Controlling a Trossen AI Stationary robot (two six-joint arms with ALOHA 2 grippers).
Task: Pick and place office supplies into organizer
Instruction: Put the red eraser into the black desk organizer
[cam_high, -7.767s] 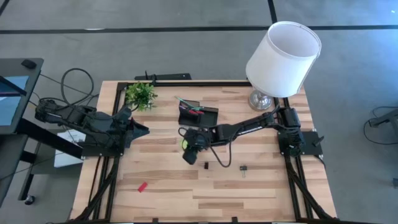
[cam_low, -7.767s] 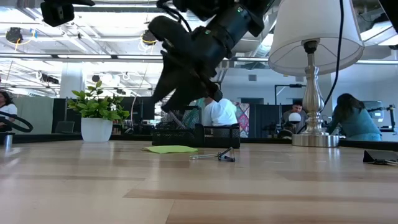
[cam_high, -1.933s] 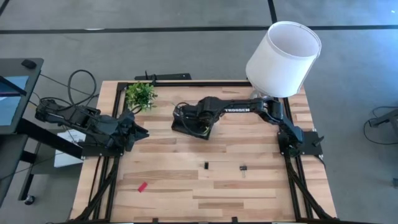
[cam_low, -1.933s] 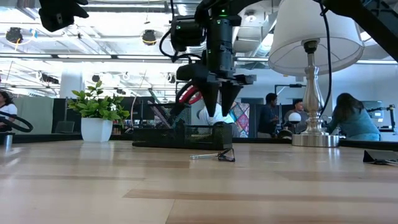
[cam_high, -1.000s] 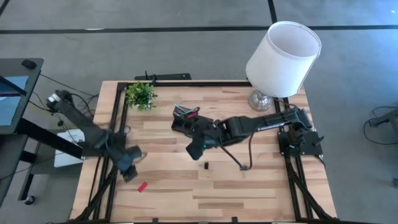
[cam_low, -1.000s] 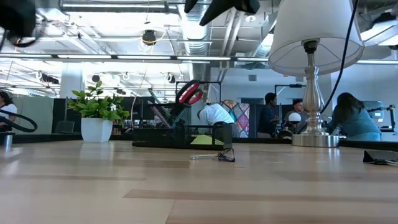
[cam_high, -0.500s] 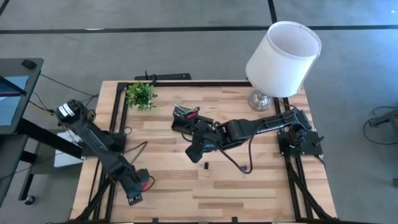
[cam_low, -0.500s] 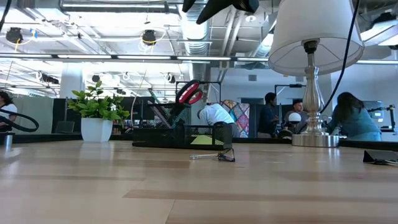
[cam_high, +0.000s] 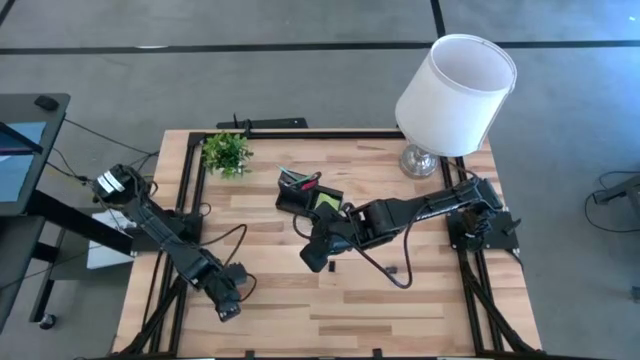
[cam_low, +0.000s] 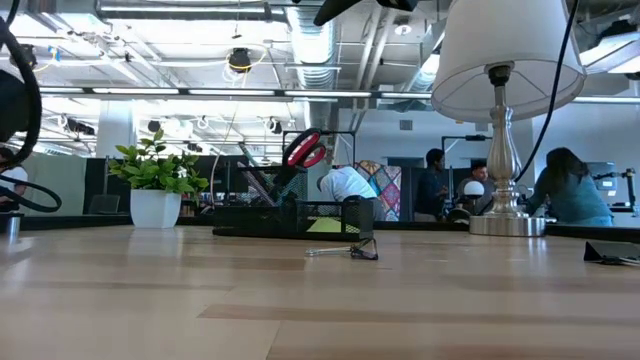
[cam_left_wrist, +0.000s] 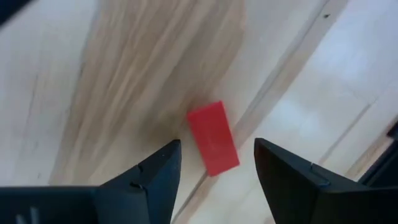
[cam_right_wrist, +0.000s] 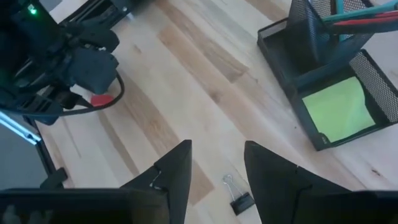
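Left gripper (cam_left_wrist: 214, 165): fingers apart, above red eraser (cam_left_wrist: 213, 138), near table (cam_high: 420, 310) corner. Right gripper (cam_right_wrist: 214, 165): fingers apart, mid-table over clip (cam_right_wrist: 238, 200).

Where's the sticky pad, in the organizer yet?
In. The sticky pad lies flat in the organizer's low section.

Left gripper (cam_high: 228, 308) near the table's (cam_high: 420, 305) front-left corner; right gripper (cam_high: 314, 259) beside the organizer (cam_high: 297, 196)
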